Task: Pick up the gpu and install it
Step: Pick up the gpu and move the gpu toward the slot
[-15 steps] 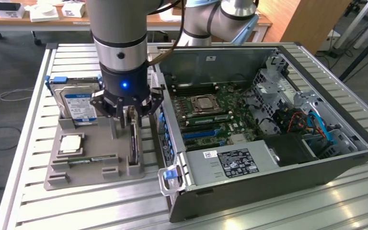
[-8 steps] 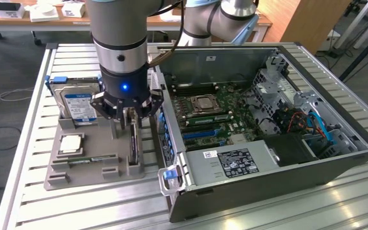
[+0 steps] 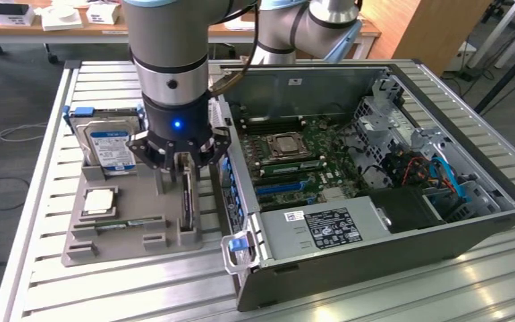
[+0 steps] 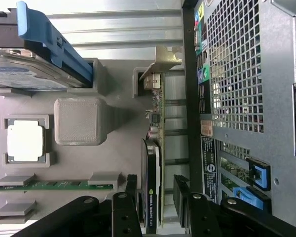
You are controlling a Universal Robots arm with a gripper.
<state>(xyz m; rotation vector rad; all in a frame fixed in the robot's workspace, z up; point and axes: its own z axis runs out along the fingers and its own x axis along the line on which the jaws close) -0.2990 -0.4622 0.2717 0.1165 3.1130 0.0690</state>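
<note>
Grey tray (image 3: 123, 253) beside the case (image 3: 374, 248) holds your gpu (image 4: 154, 148) upright on its edge, and you see the gripper (image 3: 184, 168) directly over it, fingers (image 4: 181, 195) spread wide on either side, clasping nothing.

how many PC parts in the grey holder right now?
4: hard drive standing at the back end, CPU in the middle, RAM stick in front of it, gpu on edge along the side nearest the PC case. None looks hidden.
</note>
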